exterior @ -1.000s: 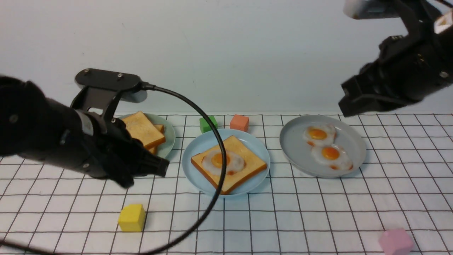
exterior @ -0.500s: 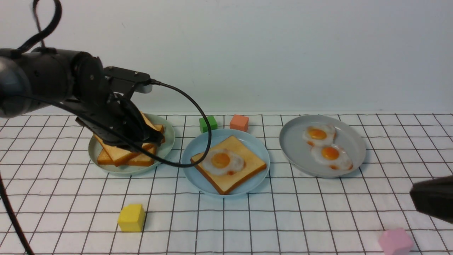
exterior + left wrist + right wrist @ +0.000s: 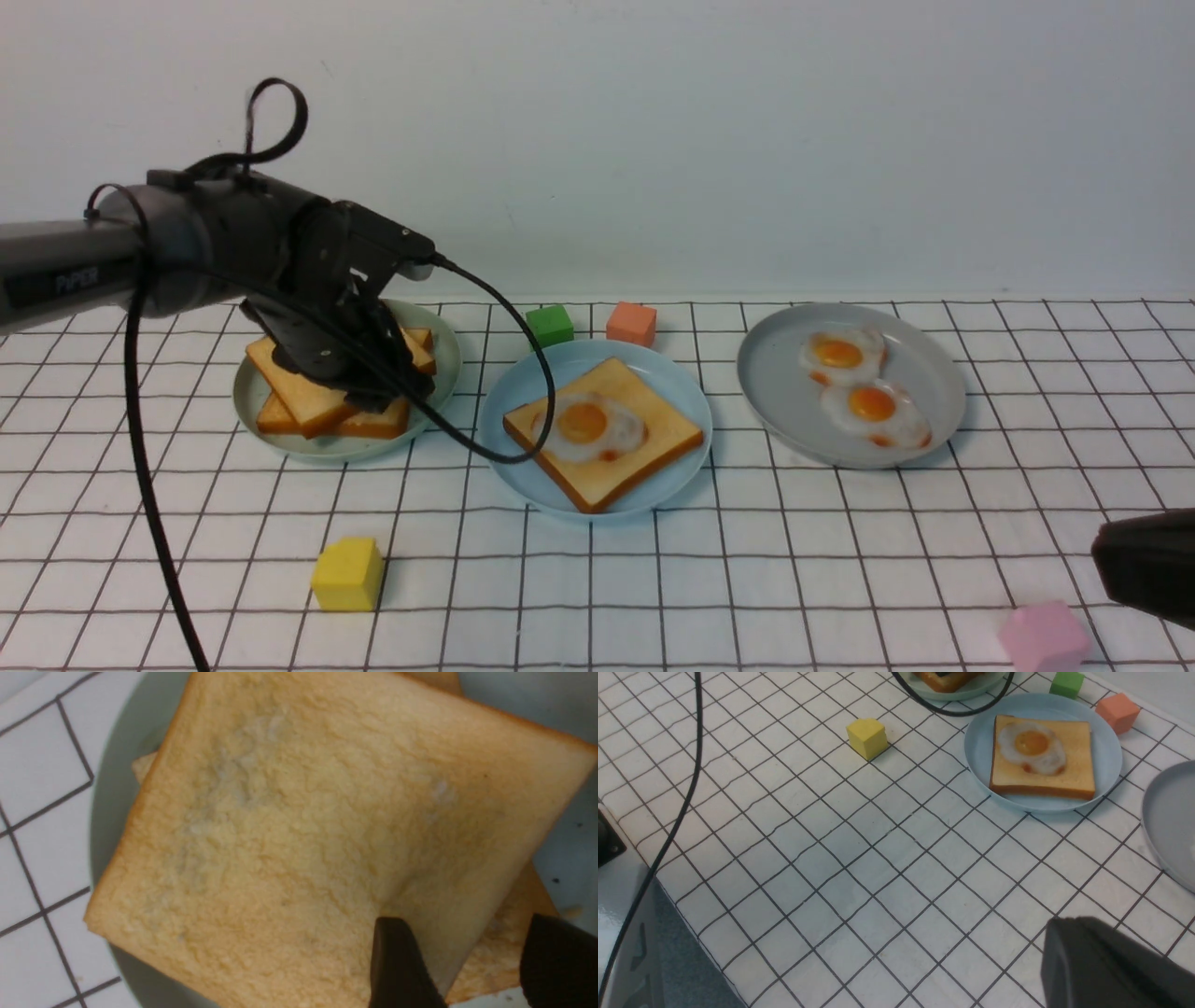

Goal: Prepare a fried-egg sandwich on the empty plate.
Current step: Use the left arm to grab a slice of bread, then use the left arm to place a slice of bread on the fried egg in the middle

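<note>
Across the whole tabletop lies a white cloth ruled with a black grid, and behind its far edge rises a plain pale wall. Toward the far left corner sits a pale green plate carrying a stack of toast. At the middle, closer to the far edge than the near one, the light blue plate holds one toast slice lying flat, with a fried egg resting on top of it. Toward the far right, a grey plate holds two more eggs side by side. A green cube and a salmon cube stand by the far edge behind the blue plate, a yellow cube sits left of centre toward the near edge, and a pink cube is at the near right corner.

The left arm reaches over the green plate, and its black cable loops through the air over the blue plate's left part. The left jaws stand wide apart and hold nothing. One of the fingers is over a corner of the top slice, the other beyond that slice's edge; whether either touches the bread cannot be told.

The right arm is held high near the near right corner. The right jaws are closed together and carry nothing.
</note>
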Available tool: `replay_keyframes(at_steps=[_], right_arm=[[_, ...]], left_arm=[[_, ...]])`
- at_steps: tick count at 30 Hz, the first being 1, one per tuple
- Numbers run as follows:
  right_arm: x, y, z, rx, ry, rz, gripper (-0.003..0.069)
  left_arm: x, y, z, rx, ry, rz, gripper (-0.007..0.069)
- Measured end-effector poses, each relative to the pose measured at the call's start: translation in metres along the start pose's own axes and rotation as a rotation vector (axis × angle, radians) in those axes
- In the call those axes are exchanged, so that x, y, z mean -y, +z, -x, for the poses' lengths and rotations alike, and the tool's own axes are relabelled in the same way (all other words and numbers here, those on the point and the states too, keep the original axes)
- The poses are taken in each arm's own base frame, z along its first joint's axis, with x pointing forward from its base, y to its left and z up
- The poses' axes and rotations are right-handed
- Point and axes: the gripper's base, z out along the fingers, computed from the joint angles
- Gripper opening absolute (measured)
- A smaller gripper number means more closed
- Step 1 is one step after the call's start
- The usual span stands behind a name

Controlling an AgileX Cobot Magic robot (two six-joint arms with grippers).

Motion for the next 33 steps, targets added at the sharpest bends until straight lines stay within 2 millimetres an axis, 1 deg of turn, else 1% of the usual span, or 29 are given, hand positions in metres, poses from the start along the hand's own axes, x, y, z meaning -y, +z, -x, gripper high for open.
replay_keyframes(at_steps=[3,6,8,10,11,13,15,18,21,23,24,25,26,27,28,30,32,33], right_arm=[[-0.001,0.0,0.0,0.004,0.012,0.013,0.0013],[-0.001,0.0,0.001,0.011,0.017,0.016,0.0014],[-0.002,0.0,0.001,0.012,0.019,0.018,0.0014],[-0.002,0.0,0.001,0.012,0.02,0.02,0.0014],[-0.002,0.0,0.001,0.013,0.023,0.022,0.0014],[-0.003,0.0,0.001,0.014,0.027,0.028,0.0014],[-0.003,0.0,0.001,0.014,0.028,0.029,0.0014],[-0.003,0.0,0.001,0.015,0.029,0.03,0.0014],[-0.003,-0.001,0.001,0.017,0.028,0.03,0.0016],[-0.003,-0.003,0.001,0.024,0.025,0.029,0.0017],[-0.003,-0.003,0.001,0.025,0.024,0.029,0.0017],[-0.003,-0.006,0.0,0.037,0.017,0.023,0.0017],[-0.003,-0.006,0.0,0.037,0.017,0.023,0.0017],[-0.003,-0.01,-0.001,0.047,0.008,0.014,0.0017],[-0.003,-0.013,-0.001,0.057,-0.001,0.004,0.0017],[-0.004,-0.018,-0.003,0.071,-0.01,-0.004,0.0017],[-0.005,-0.023,-0.005,0.082,-0.014,-0.005,0.0017],[-0.005,-0.025,-0.005,0.084,-0.015,-0.004,0.0017]], left_arm=[[0.0,0.006,0.0,-0.001,0.024,0.013,0.0359],[0.0,0.01,0.0,-0.006,0.03,0.018,0.0316],[-0.001,0.011,0.0,-0.007,0.031,0.024,0.0265],[-0.001,0.011,0.0,-0.01,0.035,0.027,0.0177],[-0.002,0.011,0.0,-0.01,0.037,0.029,0.0153],[-0.002,0.011,0.0,-0.01,0.042,0.032,0.0074],[-0.002,0.011,0.0,-0.01,0.046,0.035,0.0033],[-0.002,0.008,0.001,-0.005,0.046,0.037,0.0029],[-0.002,-0.008,0.003,-0.009,0.036,0.035,0.0029],[0.0,-0.029,0.007,0.004,0.026,0.032,0.0029],[0.001,-0.034,0.008,0.009,0.024,0.032,0.0029],[0.007,-0.056,0.013,0.045,0.011,0.022,0.0029],[0.008,-0.062,0.015,0.057,0.01,0.019,0.0029],[0.018,-0.078,0.02,0.092,0.008,0.0,0.0029],[0.032,-0.092,0.024,0.12,0.013,-0.031,0.0029],[0.055,-0.105,0.029,0.143,0.038,-0.076,0.0029],[0.094,-0.112,0.031,0.15,0.09,-0.147,0.0029],[0.105,-0.112,0.031,0.148,0.108,-0.165,0.0029]])
